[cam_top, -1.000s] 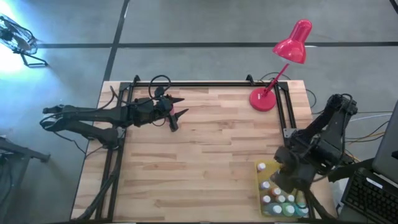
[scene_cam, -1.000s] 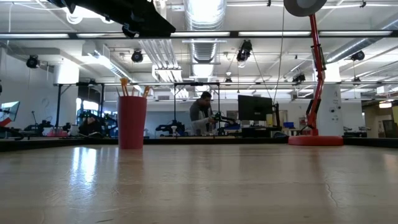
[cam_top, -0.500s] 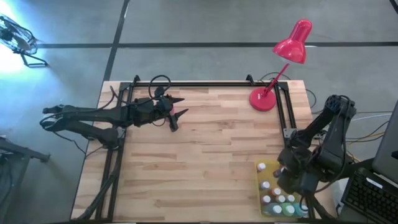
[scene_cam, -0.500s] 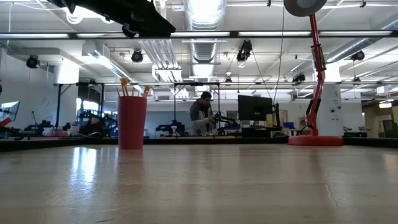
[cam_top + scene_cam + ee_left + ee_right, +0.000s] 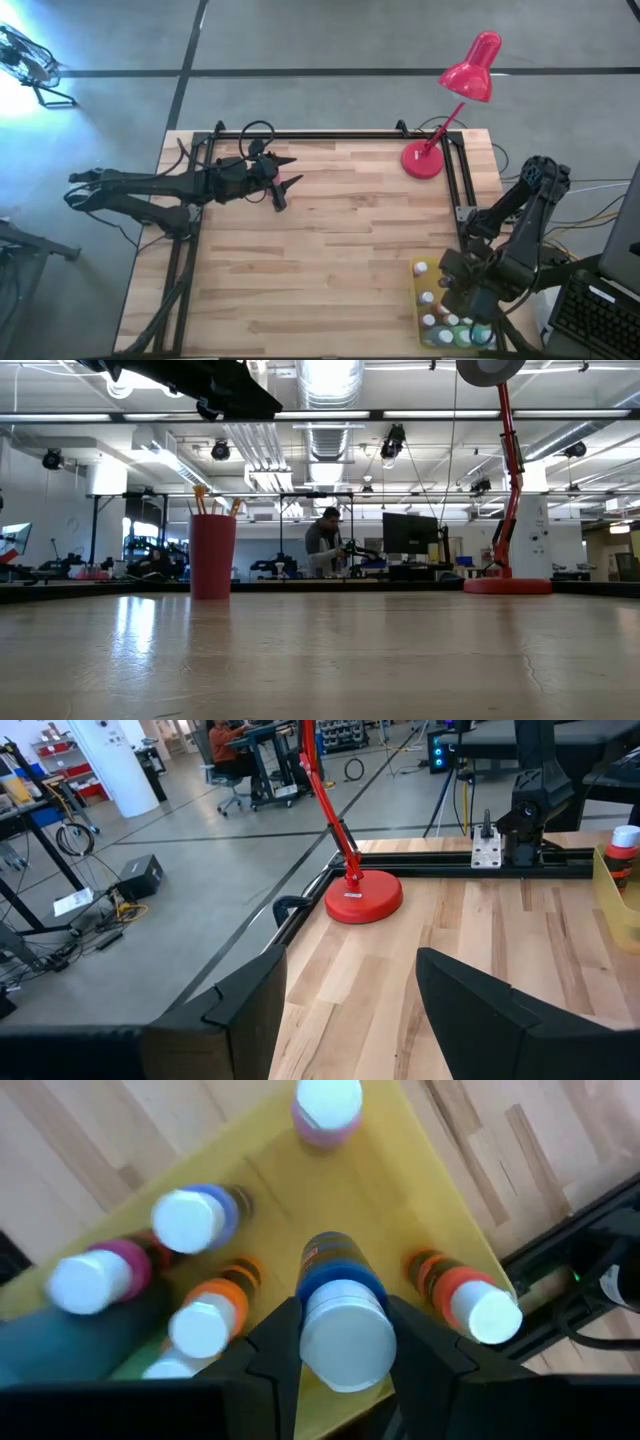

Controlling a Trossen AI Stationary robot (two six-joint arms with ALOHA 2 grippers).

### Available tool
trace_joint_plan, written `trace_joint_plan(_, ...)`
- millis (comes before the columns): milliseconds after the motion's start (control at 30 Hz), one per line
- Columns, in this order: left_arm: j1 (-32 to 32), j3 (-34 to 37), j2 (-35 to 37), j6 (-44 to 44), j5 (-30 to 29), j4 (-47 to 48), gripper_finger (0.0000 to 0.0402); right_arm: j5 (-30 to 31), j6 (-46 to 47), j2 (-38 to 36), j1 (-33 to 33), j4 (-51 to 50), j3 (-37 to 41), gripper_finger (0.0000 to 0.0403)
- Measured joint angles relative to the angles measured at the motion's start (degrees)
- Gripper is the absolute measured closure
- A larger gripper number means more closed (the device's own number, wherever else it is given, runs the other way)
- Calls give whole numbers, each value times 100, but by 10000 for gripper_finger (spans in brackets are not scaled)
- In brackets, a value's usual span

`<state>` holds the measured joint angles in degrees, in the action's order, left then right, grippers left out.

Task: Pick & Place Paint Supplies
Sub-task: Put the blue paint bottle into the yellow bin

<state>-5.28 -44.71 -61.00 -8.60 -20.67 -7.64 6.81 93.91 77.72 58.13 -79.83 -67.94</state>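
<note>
Small white-capped paint bottles stand upright on a yellow tray [image 5: 416, 300] at the table's near right corner. My right gripper [image 5: 472, 303] hangs over the tray, pointing down, shut on a blue paint bottle [image 5: 340, 1310]. Around that bottle on the tray [image 5: 420, 1200] stand a pink bottle [image 5: 325, 1105], a blue one [image 5: 190, 1215], a magenta one [image 5: 95, 1275] and orange ones [image 5: 205, 1320]. My left gripper [image 5: 350, 1020] waits open and level at the far left, above a red cup [image 5: 212, 555] holding paintbrushes. My right gripper pinches the blue bottle between its two fingers, which stand on opposite sides of its white cap [image 5: 312, 1325] and shoulder. The fingers come from above, pointing down. The bottle stays upright; the cap hides whether its base rests on the tray.
A red desk lamp [image 5: 470, 70] stands with its base [image 5: 423, 158] at the far right. A black frame rail [image 5: 330, 135] runs along the table's far edge and sides. The wood between the arms [image 5: 330, 250] is bare. A person sits in the room behind [image 5: 322, 545].
My right gripper has sunk toward the tray and drifted toward the table's near edge, carrying the blue bottle upright. The gap between its fingers has stayed the same.
</note>
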Motion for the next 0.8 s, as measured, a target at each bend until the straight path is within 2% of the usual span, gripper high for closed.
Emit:
trace_joint_plan(200, 0, 0, 0, 0, 0, 0, 172, -187, -26, -70, 0, 228, 439, 292)
trace_joint_plan(433, 0, 0, 0, 1, 0, 0, 172, -190, -133, -194, 0, 1095, 1098, 292)
trace_joint_plan(533, 0, 0, 0, 1, 0, 1, 172, -261, -156, -200, 0, 1173, 1348, 292)
trace_joint_plan(800, 0, 0, 0, 0, 0, 2, 172, -279, -152, -353, 0, 1501, 1646, 292)
